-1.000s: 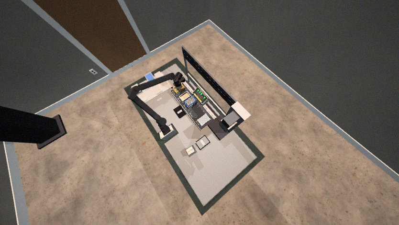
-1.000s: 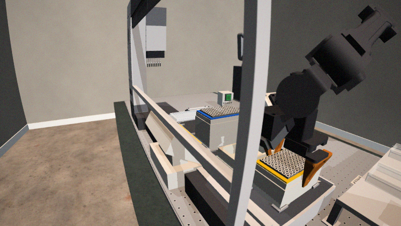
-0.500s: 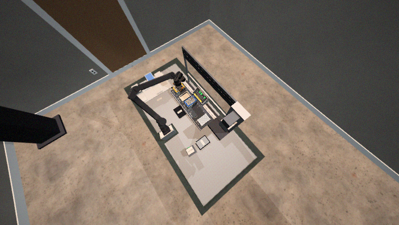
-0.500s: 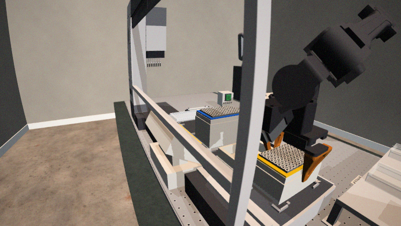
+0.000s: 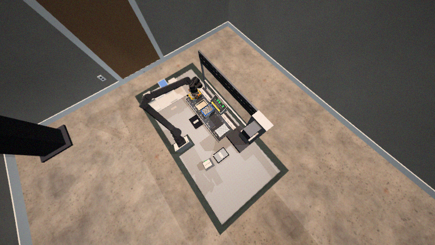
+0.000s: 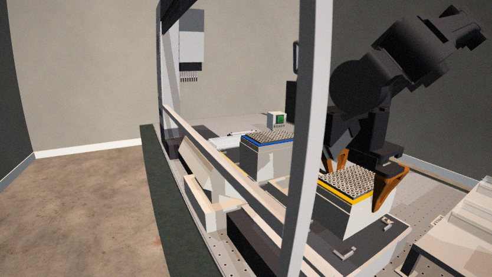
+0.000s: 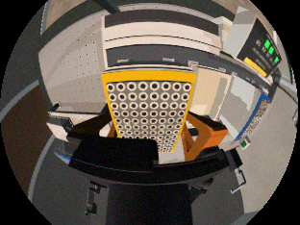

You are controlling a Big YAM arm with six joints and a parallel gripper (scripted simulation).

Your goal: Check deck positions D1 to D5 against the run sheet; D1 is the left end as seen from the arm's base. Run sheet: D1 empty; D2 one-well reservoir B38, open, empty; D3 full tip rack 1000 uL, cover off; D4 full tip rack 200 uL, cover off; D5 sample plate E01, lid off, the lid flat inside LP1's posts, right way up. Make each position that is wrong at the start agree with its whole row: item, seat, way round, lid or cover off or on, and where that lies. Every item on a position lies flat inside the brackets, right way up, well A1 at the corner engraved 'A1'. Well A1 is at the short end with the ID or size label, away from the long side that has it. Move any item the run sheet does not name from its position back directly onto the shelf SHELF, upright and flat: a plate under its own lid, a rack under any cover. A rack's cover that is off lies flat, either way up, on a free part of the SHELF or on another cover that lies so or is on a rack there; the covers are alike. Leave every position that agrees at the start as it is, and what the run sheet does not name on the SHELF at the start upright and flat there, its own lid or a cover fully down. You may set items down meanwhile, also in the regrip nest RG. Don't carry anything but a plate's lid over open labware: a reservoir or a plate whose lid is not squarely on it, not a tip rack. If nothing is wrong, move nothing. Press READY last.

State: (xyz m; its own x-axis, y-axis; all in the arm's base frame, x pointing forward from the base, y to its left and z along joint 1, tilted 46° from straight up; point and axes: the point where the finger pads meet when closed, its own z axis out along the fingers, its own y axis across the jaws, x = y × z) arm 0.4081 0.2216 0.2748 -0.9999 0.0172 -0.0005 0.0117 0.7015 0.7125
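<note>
My gripper is shut on a yellow-banded tip rack, cover off, one orange finger on each long side. The rack is level just above the deck's end position nearest the exterior camera, clear of the corner brackets. It also shows in the wrist view and the overhead view. Beyond it along the deck lie an open beige reservoir, a blue-banded tip rack with no cover, a bare position, and a white sample plate.
A gantry post and rail cross the front of the exterior view. The stepped shelf stands at the right. The green READY button is far behind. A black nest and a flat lid lie beside the deck.
</note>
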